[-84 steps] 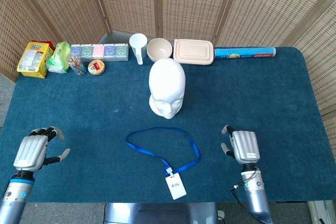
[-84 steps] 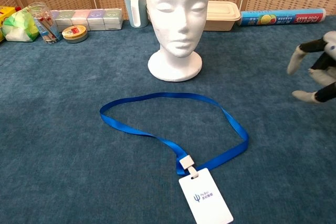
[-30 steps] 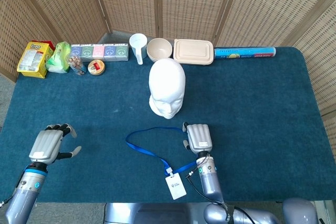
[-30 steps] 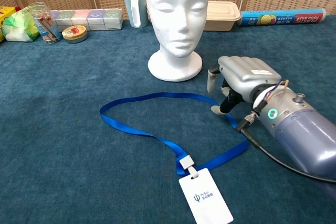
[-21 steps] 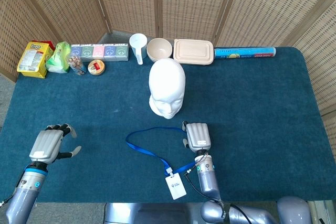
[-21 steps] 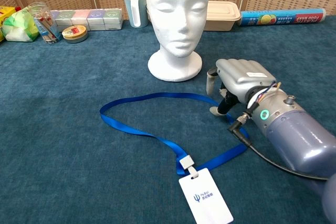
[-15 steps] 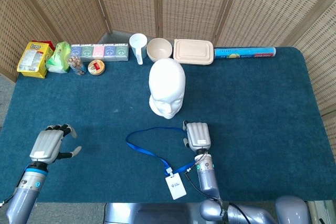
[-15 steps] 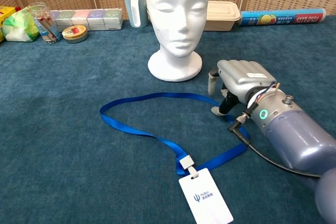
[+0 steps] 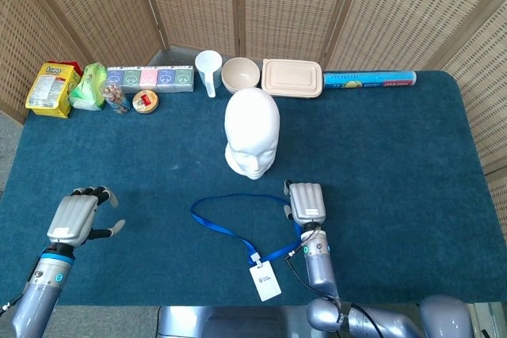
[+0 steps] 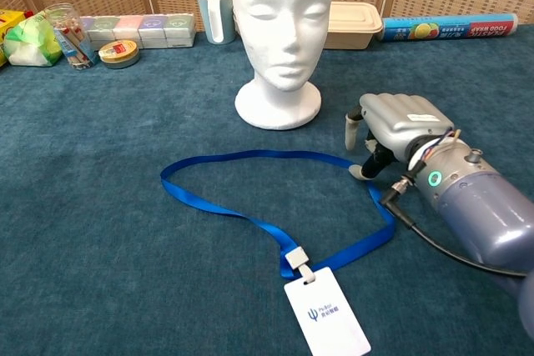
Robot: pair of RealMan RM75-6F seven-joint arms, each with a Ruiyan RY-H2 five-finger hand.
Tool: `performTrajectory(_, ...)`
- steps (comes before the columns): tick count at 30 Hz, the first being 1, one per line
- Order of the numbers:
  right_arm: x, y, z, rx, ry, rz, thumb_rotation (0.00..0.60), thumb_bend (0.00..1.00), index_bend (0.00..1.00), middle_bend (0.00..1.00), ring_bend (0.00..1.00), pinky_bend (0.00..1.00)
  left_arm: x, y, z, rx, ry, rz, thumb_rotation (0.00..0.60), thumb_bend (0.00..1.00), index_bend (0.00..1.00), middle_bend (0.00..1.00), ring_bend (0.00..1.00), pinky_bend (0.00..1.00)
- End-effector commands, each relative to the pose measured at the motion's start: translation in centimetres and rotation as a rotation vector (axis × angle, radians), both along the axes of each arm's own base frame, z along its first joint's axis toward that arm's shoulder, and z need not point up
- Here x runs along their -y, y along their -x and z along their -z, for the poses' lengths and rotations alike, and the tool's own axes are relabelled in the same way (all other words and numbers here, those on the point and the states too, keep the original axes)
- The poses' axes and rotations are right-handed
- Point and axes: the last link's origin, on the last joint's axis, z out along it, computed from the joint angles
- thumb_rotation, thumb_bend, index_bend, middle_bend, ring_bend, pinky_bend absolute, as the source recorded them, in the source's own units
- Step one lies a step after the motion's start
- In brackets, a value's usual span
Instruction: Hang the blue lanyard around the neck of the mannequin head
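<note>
Jar (image 10: 68, 37) holds small items — bowl (image 9: 240, 74), lidded box (image 9: 292, 77) alongside.

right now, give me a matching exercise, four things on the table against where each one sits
Things:
1. blue lanyard
2. mannequin head
3. right hand
4. left hand

Places:
A. near-left part of the table, away from the other three
B. upright at mid table, in front of the row of containers
C. lying flat in a loop on the cloth, badge nearest the robot
D. at the right side of the lanyard loop

Pairs: 1-C, 2-B, 3-D, 4-A
</note>
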Motion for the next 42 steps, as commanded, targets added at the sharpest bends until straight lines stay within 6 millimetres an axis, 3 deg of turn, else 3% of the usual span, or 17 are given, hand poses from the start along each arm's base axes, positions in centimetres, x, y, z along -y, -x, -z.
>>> performTrajectory(1, 0.0, 0.2, 0.0, -0.009, -0.005, -0.001, 0.599, 0.34, 0.47, 0.94, 1.00, 1.00, 0.1, 0.0, 0.0, 0.000, -0.001, -0.003, 0.456, 0.24, 0.46, 0.37, 0.34, 0.27)
performTrajectory(25, 0.0, 0.4, 0.4, -0.044, -0.049, 0.014, 0.600, 0.48, 0.52, 0.94, 1.00, 1.00, 0.6, 0.6, -0.7, 0.017, -0.024, -0.007, 0.456, 0.24, 0.46, 0.37, 0.34, 0.27)
performTrajectory(42, -0.1, 0.0, 0.4, -0.029, -0.036, -0.003, 0.600, 0.51, 0.58, 0.94, 1.00, 1.00, 0.1, 1.0, -0.1, 0.006, 0.011, -0.019, 0.454, 0.23, 0.46, 0.37, 0.34, 0.27)
